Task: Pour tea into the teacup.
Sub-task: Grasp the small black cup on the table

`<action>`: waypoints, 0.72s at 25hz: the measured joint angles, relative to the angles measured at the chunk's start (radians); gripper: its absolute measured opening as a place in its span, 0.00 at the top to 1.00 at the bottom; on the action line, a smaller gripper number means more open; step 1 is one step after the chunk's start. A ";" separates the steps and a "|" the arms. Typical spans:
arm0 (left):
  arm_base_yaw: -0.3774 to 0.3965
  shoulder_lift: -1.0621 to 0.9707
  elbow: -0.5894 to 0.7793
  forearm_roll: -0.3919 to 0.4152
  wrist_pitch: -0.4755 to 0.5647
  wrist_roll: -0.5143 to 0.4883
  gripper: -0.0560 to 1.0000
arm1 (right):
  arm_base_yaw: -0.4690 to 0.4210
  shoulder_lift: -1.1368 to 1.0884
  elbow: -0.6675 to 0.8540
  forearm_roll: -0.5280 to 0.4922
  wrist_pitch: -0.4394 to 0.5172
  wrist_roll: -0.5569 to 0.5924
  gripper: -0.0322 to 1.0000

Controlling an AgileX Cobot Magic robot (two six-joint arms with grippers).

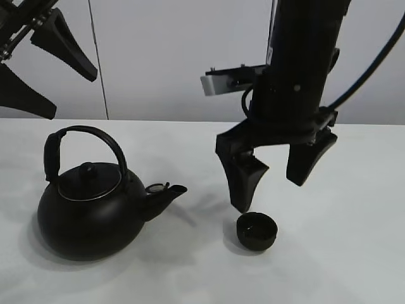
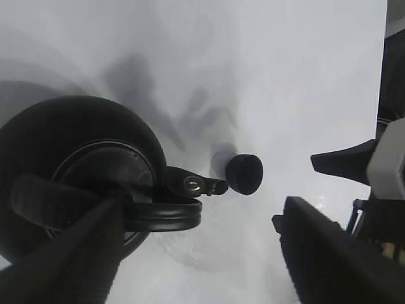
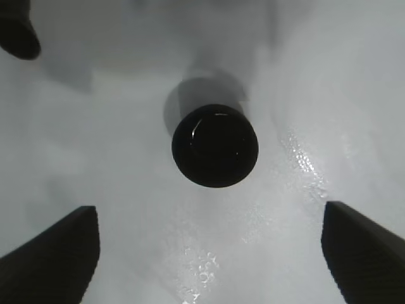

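The small matte-black teacup (image 1: 257, 230) stands upright on the white table, right of the kettle's spout. It also shows in the left wrist view (image 2: 244, 174) and in the right wrist view (image 3: 215, 145). The big black kettle (image 1: 88, 209) with arched handle sits at the left, spout pointing toward the cup; it also shows in the left wrist view (image 2: 69, 171). My right gripper (image 1: 271, 190) is open and empty, hanging just above the cup, its fingers (image 3: 57, 253) apart on either side. My left gripper (image 1: 73, 96) is open and empty, high above the kettle.
The white table (image 1: 354, 253) carries only the kettle and the cup. A white wall stands behind it. The right arm's body (image 2: 380, 164) shows at the edge of the left wrist view. A dark object at the edge of the right wrist view (image 3: 16, 31) looks like the kettle's spout.
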 joint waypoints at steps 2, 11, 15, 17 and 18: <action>0.000 0.000 0.000 0.000 0.000 0.000 0.47 | 0.000 0.000 0.051 0.006 -0.054 0.000 0.34; 0.000 0.000 0.000 0.000 0.000 0.000 0.47 | 0.000 0.064 0.102 0.014 -0.150 0.023 0.34; 0.000 0.000 0.000 0.000 0.000 0.000 0.47 | 0.000 0.093 0.102 0.014 -0.188 0.045 0.34; 0.000 0.000 0.000 0.000 0.000 0.000 0.47 | 0.000 0.094 0.102 0.005 -0.191 0.063 0.34; 0.000 0.000 0.000 0.000 0.000 0.000 0.47 | 0.000 0.094 0.102 -0.003 -0.191 0.072 0.34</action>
